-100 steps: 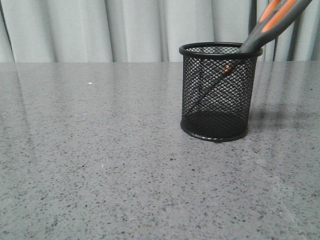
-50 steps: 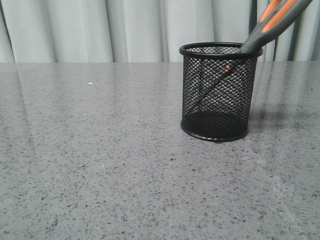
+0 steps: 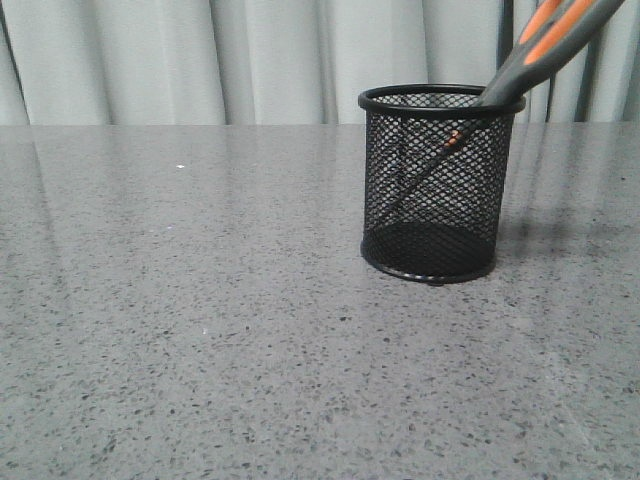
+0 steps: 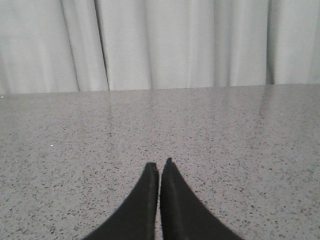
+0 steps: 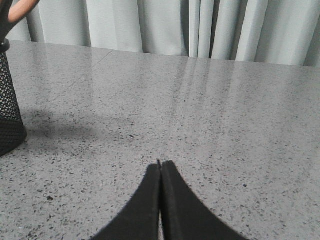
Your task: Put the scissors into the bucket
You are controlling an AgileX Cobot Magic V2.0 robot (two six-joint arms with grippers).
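Observation:
The black wire-mesh bucket (image 3: 430, 185) stands upright on the grey table, right of centre in the front view. The scissors (image 3: 545, 45) stand in it blades down, leaning right, with the grey and orange handles sticking out over the rim. No gripper shows in the front view. In the left wrist view my left gripper (image 4: 159, 165) is shut and empty over bare table. In the right wrist view my right gripper (image 5: 161, 163) is shut and empty, well apart from the bucket (image 5: 7, 105), whose edge shows with a bit of a scissor handle (image 5: 15, 10) above it.
The grey speckled table (image 3: 200, 300) runs wide around the bucket. A pale pleated curtain (image 3: 250, 60) hangs behind the table's far edge.

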